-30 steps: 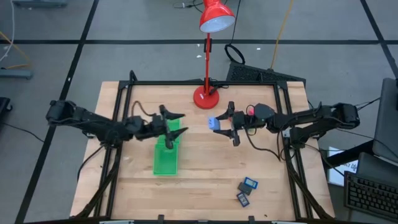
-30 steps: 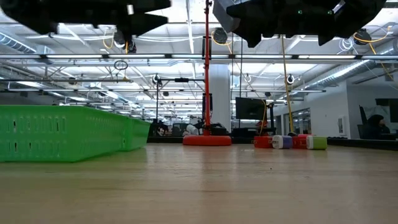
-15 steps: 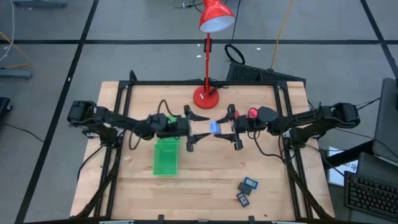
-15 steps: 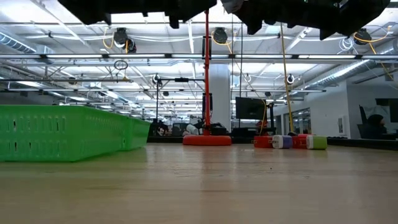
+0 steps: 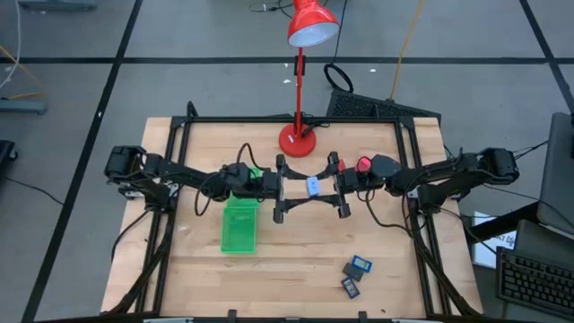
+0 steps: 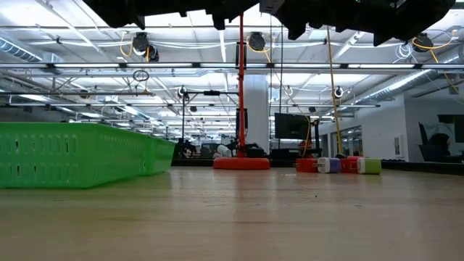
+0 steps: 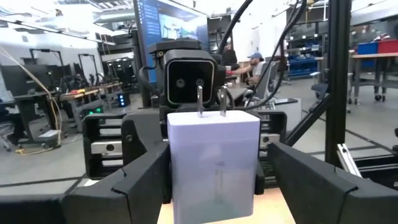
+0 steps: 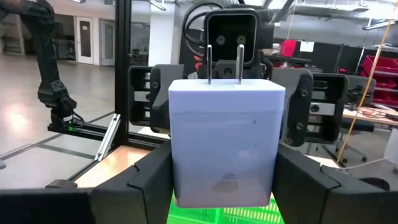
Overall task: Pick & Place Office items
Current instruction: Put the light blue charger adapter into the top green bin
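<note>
The whitish-blue charger block (image 5: pixel 313 187), two metal prongs pointing up, hangs in the air over the table's middle between my two grippers, which face each other. My right gripper (image 5: pixel 326 187) comes from the right and is shut on it. My left gripper (image 5: pixel 296 189) comes from the left, open, with its fingers on either side of the same block (image 7: pixel 214 165). Two dark rectangles with blue faces (image 5: pixel 360 265) (image 5: pixel 351 286) lie flat near the table's near right. A red block (image 5: pixel 364 164) sits behind the right gripper. My right gripper pinches the charger's body (image 8: pixel 225 149) between its two fingers, one on each side face. The fingers (image 8: pixel 311 186) come level from the table's right. The block is lifted clear and upright, prongs (image 8: pixel 224 62) up. My left gripper: its fingers (image 7: pixel 140 180) flank the block's lower sides; whether they touch it I cannot tell.
The long green tray (image 5: pixel 239 224) lies left of centre, under the left arm's wrist. The red lamp's base (image 5: pixel 297 141) stands just beyond the grippers, its pole rising there. Small red, white and green pieces (image 6: pixel 337 165) sit toward the far right. A black frame (image 5: pixel 269 119) edges the table.
My left arm has swung from above the green tray toward the table's right and turned level to face the right gripper, its open fingers now around the charger. My right gripper, still holding the charger, has shifted slightly toward the near edge.
</note>
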`<state>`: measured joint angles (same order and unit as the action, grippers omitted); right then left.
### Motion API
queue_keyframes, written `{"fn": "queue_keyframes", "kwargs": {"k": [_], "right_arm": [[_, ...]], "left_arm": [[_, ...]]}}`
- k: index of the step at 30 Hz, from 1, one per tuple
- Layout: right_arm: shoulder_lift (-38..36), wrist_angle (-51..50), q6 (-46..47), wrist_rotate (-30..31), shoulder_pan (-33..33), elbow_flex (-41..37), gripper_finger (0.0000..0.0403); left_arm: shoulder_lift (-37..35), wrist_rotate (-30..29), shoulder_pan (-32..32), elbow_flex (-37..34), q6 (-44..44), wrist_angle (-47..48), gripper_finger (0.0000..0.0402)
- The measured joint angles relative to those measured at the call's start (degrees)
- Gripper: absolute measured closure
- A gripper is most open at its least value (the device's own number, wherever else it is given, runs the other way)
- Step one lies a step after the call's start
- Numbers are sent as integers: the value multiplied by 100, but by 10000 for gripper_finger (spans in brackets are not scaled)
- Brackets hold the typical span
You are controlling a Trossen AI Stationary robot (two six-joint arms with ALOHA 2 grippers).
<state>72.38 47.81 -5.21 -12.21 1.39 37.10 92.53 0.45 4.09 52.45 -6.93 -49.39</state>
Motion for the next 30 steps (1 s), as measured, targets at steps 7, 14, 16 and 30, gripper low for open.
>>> {"fn": "queue_keyframes", "kwargs": {"k": [7,14,16,30], "right_arm": [[0,1,-1,15,-1,0,186],[-6,41,-46,160,-3,0,188],[-4,7,-42,175,-1,-4,186],[0,-124,9,197,4,-9,184]], "left_arm": [[0,9,-4,0,467,-100,128],[23,-109,5,431,526,618,128],[106,-221,7,606,487,889,128],[227,-370,-52,750,89,1016,187]]}}
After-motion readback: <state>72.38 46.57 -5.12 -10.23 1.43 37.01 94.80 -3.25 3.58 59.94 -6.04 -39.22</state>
